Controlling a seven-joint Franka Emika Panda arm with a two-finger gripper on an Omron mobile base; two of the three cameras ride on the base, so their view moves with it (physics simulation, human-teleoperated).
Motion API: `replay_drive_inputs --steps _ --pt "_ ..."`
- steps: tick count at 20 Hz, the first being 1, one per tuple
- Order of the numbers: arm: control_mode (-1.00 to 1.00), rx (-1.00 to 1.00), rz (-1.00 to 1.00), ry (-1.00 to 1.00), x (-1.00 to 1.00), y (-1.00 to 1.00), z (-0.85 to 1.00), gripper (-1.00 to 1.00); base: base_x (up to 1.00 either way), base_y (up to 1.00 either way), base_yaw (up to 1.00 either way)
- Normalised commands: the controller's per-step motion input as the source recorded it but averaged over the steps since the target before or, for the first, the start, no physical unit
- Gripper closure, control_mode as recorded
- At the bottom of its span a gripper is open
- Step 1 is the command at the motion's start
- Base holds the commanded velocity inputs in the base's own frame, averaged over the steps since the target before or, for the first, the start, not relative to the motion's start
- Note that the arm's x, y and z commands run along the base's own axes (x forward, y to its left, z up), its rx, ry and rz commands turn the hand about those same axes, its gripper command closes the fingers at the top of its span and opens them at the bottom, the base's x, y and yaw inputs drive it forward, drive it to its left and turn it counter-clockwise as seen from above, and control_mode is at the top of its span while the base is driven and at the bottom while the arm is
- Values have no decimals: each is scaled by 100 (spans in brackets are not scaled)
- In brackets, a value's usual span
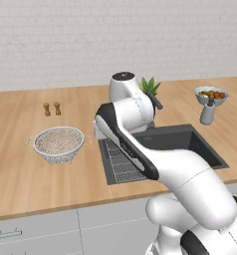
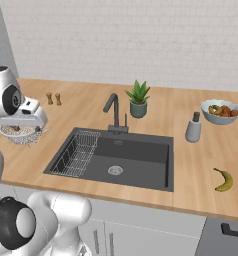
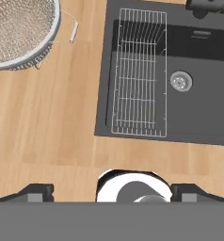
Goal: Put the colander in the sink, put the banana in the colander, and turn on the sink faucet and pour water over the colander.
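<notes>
i have the hand spread wide and empty above the bench, between colander and sink; the colander sits on the bench left of the sink, not yet moved; i judge it light, stiff and springy in the mesh, so i'd pinch the metal rim or a side handle, not the wire; the right base view adds the banana lying on the bench right of the sink, and the faucet behind the basin.

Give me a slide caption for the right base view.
Empty sink with faucet, colander on the counter at left, banana at right.
</notes>
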Motion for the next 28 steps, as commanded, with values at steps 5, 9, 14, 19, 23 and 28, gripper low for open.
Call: replay_drive_inputs --steps 5,9,14,19,23,28 --pt "-100 0 -9 0 26 62 -15 -100 0 0 0" --pt "-100 0 -12 0 38 41 -30 -100 0 0 0" --pt "-100 4 -13 0 46 6 -33 -100 0 0 0" --pt "-100 11 -15 0 49 0 -34 -100 0 0 0" --pt "-100 16 -11 0 43 0 -32 -100 0 0 0" --pt "-100 13 -6 0 30 15 -23 -100 0 0 0"
